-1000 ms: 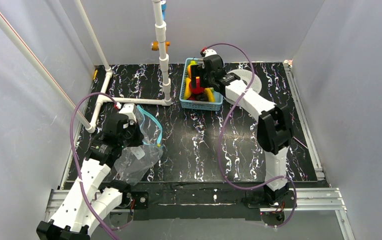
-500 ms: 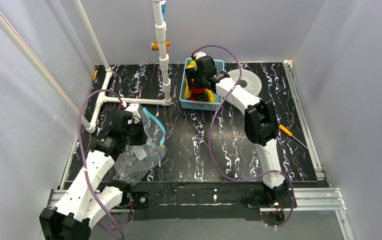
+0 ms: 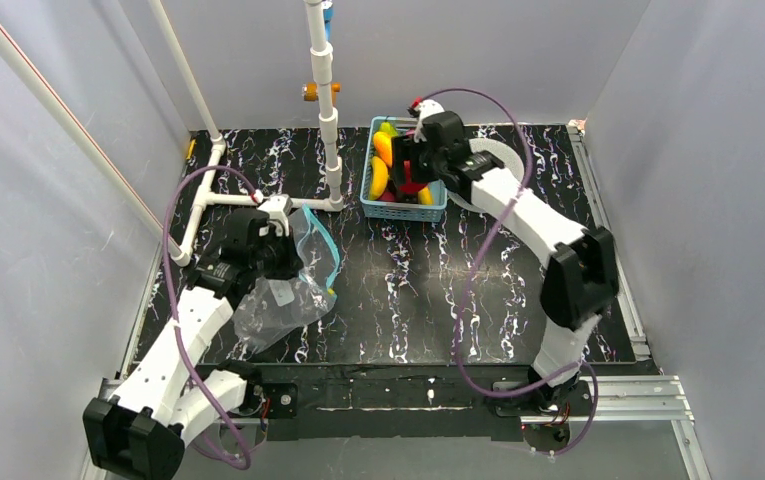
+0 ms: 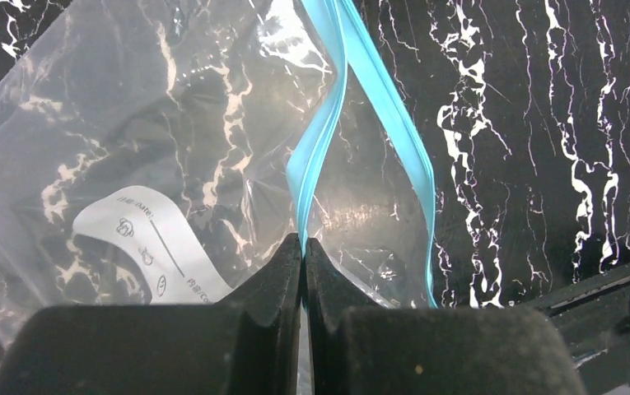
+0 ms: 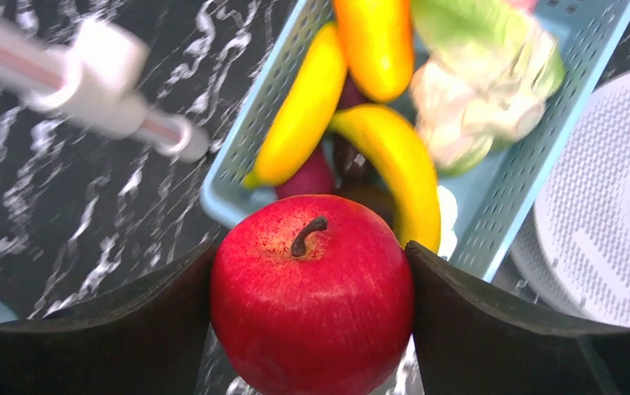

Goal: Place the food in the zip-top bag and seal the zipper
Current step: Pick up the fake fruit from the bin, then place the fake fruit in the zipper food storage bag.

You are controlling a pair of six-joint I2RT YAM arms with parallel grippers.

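The red apple sits between my right gripper's two fingers, which press on both its sides, just above the near end of the light-blue basket. In the basket lie yellow bananas, a pale cauliflower and a dark purple piece. From above, the right gripper hangs over the basket. At the left, my left gripper is shut on the pale-blue zipper of the clear zip-top bag, whose mouth gapes. The left gripper pinches one rim strip.
A white pipe frame stands left of the basket, and one of its pipes shows in the right wrist view. A white perforated disc lies right of the basket. Grey walls enclose the black marbled table.
My right gripper has narrowed onto the red apple and risen with it over the basket. The left arm has carried the bag's rim a little to the right.
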